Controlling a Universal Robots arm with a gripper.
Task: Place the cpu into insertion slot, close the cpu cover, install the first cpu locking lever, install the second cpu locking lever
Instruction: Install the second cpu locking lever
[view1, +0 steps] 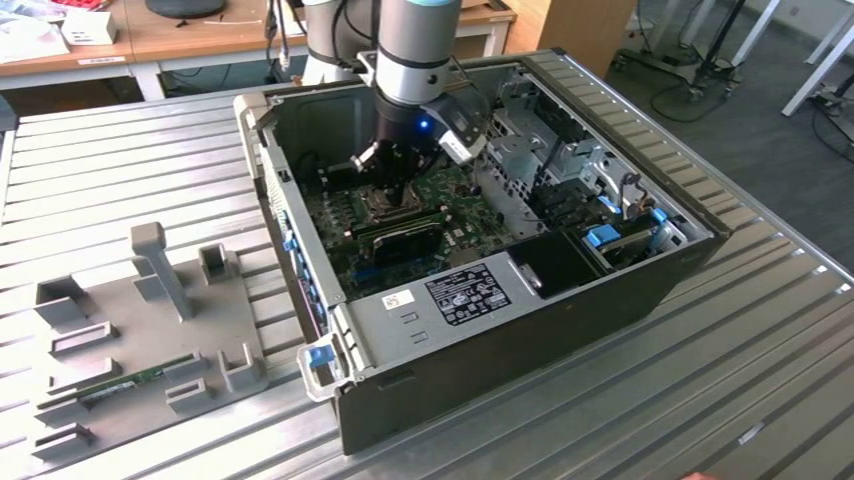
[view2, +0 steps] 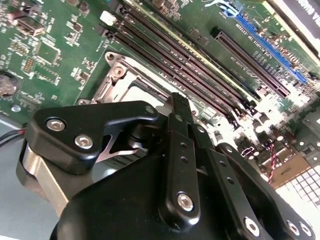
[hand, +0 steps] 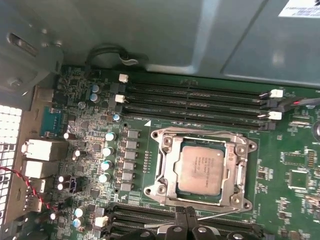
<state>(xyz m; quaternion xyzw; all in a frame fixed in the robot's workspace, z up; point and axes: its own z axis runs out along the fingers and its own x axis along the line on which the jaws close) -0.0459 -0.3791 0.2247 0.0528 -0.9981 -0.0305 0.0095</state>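
The cpu lies flat in the insertion slot, in the lower right part of the first wrist view. Its silvery-grey top shows through the hollow centre of the cpu cover, which seems to be folded down around it like a frame. So the chip looks already seated and the cover looks closed, though I cannot confirm that it is pressed fully down.

A thin wire locking lever runs just beside the lower edge of the socket, and it appears not yet hooked. The gripper is at the bottom edge of this view, close to that lever. Its black fingers stand close together in the second wrist view, and nothing is between them.

In the exterior view the arm reaches down into the open computer case, over the green motherboard.

As a judgement: the lever is a stiff, springy steel wire, light but resisting, and it is best pushed near its free end. The chip is fragile.
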